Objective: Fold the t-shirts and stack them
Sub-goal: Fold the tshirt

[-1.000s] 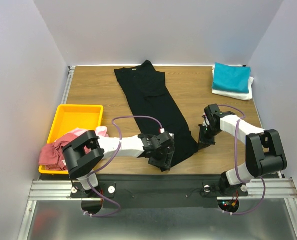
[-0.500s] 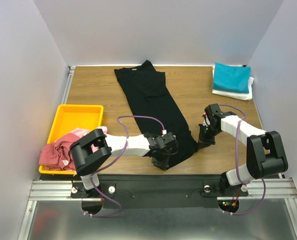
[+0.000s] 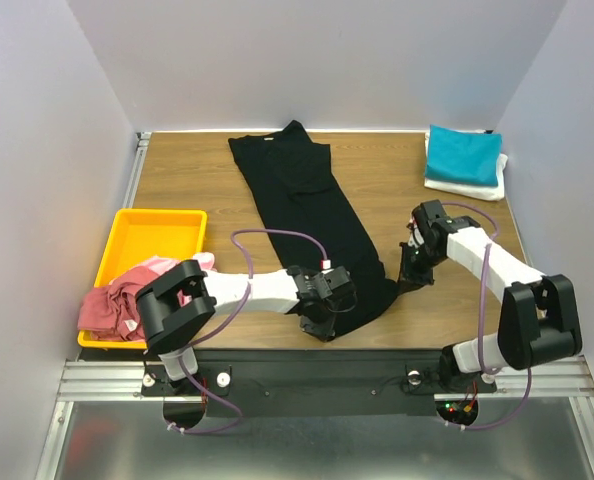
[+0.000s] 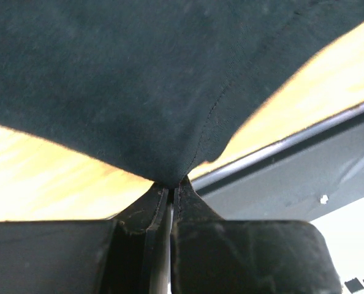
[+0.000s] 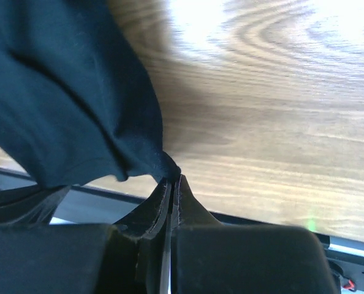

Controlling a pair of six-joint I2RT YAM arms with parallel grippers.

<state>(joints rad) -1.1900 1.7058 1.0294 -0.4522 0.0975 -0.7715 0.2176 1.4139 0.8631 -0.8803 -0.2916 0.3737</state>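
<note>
The large black t-shirt [image 3: 312, 215] lies as a long folded strip from the table's back to its near edge. My left gripper [image 3: 322, 322] is shut on its near left corner. In the left wrist view the black cloth [image 4: 139, 79] runs pinched into the jaws of that gripper [image 4: 171, 187]. My right gripper [image 3: 405, 283] is shut on the near right corner, and the right wrist view shows the bunched black cloth [image 5: 65, 104] held at its gripper's [image 5: 171, 179] tips. A folded teal t-shirt [image 3: 462, 155] lies on a white t-shirt [image 3: 467, 188] at the back right.
A yellow tray [image 3: 157, 228] stands at the left edge. A pink t-shirt [image 3: 167, 265] and a dusty red t-shirt [image 3: 107, 305] lie crumpled over its near end. The table's black front rail [image 3: 377, 360] runs just below both grippers.
My left gripper has shut on the black t-shirt's near left corner, and its arm has shifted slightly. The right gripper has kept its grip and risen a little, lifting the corner.
</note>
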